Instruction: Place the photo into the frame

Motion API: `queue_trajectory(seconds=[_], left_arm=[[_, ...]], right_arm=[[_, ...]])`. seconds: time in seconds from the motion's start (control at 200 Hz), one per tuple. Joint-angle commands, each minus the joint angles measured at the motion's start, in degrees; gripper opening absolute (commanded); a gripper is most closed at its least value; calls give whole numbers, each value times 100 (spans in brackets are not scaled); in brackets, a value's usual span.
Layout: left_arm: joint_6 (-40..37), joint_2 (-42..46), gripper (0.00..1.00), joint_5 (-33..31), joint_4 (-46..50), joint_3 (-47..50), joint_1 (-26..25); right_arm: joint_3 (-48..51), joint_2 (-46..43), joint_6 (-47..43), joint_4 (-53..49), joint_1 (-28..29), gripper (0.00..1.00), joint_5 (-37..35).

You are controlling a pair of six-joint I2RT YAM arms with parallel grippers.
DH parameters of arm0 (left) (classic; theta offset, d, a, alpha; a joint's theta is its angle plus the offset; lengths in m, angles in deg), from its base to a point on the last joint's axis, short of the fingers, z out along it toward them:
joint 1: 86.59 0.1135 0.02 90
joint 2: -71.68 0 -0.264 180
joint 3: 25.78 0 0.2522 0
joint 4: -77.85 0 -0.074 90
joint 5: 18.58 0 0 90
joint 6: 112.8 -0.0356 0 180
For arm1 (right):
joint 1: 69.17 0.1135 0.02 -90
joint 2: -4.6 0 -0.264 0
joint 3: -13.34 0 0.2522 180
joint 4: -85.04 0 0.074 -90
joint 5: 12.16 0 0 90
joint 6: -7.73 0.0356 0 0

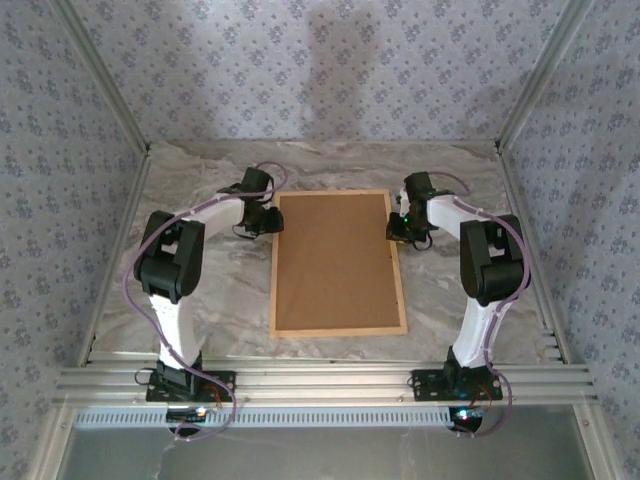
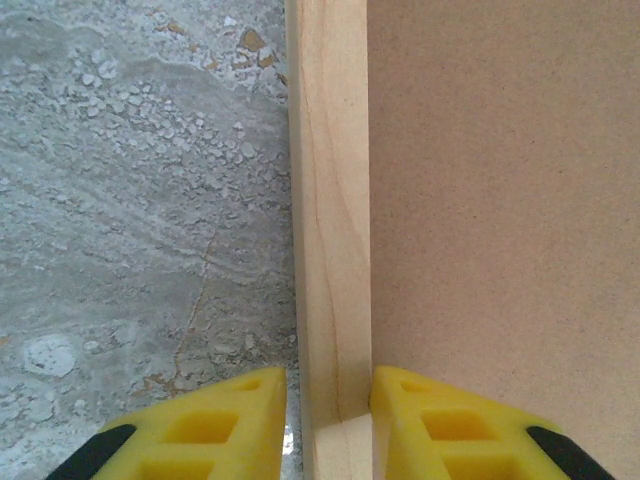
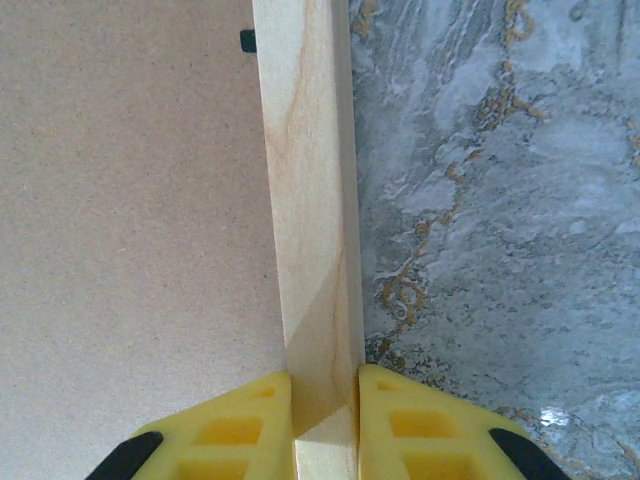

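Observation:
The frame (image 1: 338, 331), light natural wood, lies flat in the middle of the marble table with a plain brown backing board (image 1: 336, 260) inside it. The photo is hidden. My left gripper (image 1: 272, 222) straddles the frame's left rail (image 2: 330, 200) near the far corner. It is open: the inner finger (image 2: 440, 430) touches the rail, and a thin gap shows at the outer finger (image 2: 220, 425). My right gripper (image 1: 398, 228) is shut on the right rail (image 3: 305, 180), both yellow fingers (image 3: 410, 430) pressed against the wood.
The marble tabletop (image 1: 200, 180) runs all round the frame, with patterned walls at the back and both sides. A small black tab (image 3: 247, 40) sits on the backing board (image 3: 130, 200) by the right rail. An aluminium rail (image 1: 320, 380) with both arm bases crosses the near edge.

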Motion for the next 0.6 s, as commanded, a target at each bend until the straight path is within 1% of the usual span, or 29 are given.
queue_trajectory(seconds=[0.0, 0.33, 0.595], left_arm=[[-83, -199, 30, 43, 59, 109, -86], [-88, -382, 31, 39, 8, 277, -266], [-101, -531, 33, 43, -11, 190, -346]], right_arm=[[38, 172, -83, 65, -53, 20, -141], [36, 190, -63, 60, -28, 20, -125], [19, 208, -65, 31, 29, 20, -146]])
